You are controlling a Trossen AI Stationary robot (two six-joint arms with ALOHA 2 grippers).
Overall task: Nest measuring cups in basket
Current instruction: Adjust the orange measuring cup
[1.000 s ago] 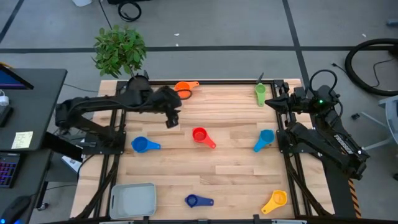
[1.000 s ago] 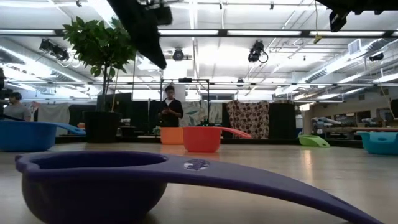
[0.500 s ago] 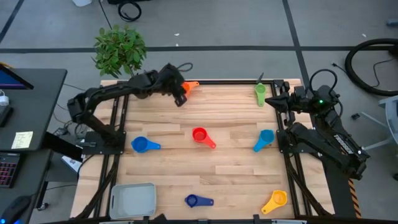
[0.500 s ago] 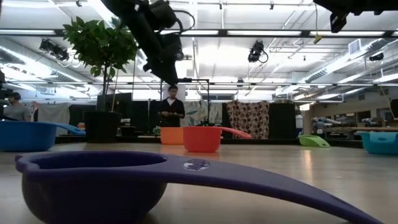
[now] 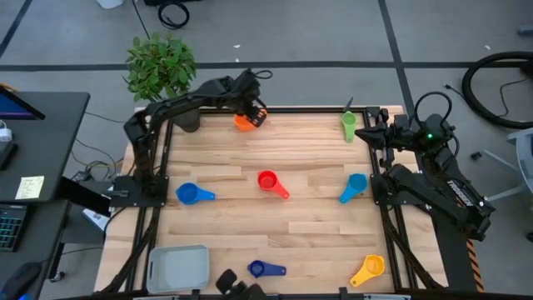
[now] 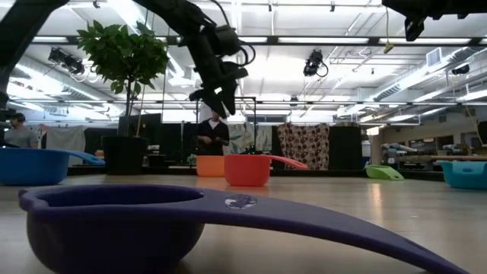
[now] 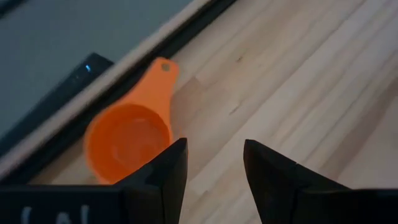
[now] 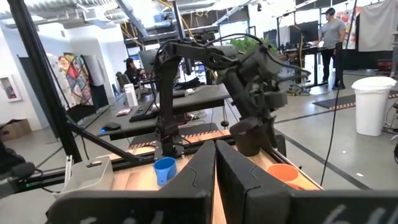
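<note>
The orange cup rests upright on its base at the table's far edge, with its bowl beside my left fingers in the left wrist view. My left gripper is open and hangs above it, touching nothing. The green cup, red cup, two blue cups, dark blue cup and yellow cup lie scattered on the table. The grey basket sits at the near left corner. My right gripper is shut at the right edge.
A potted plant stands on the table at the far left corner, close to the left arm. The dark rail of the table's far edge runs right behind the orange cup. A person stands in the room beyond the table.
My left gripper has swung from the middle of the table's left half toward the far edge and now hangs over the orange cup. No cup has moved.
</note>
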